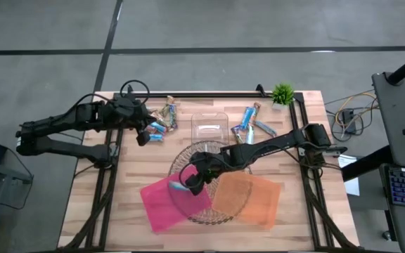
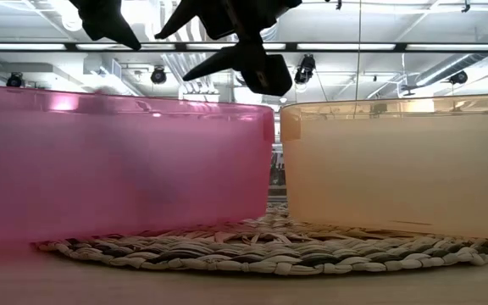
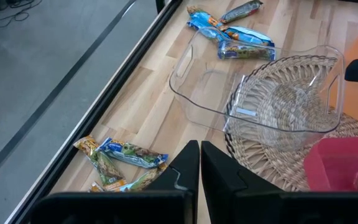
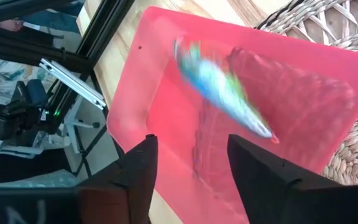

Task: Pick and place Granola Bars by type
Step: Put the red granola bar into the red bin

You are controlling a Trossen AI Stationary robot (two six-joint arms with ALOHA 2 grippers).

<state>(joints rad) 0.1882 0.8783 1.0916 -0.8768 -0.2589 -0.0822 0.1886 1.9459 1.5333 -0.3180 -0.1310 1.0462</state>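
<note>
I have the right gripper (image 1: 190,180) hovering over the pink tray (image 1: 162,208), which lies near the table's (image 1: 104,204) front edge, partly on the woven mat (image 1: 209,149). Its fingers (image 4: 138,177) are spread apart and hold nothing. In the right wrist view a light blue granola bar (image 4: 221,88) shows blurred just beyond the fingertips, over the pink tray's floor; I cannot tell whether it is touching the tray. From above, the same bar (image 1: 176,187) sits just beside the gripper, at the tray's inner edge.

My left gripper (image 1: 144,133) waits near the table's back left corner, fingers (image 3: 188,171) pressed together and empty, just beside a small cluster of bars (image 3: 118,160). More bars (image 1: 250,124) lie at the back edge beyond the clear box (image 1: 210,128). The orange tray (image 1: 253,201) lies beside the pink one.
</note>
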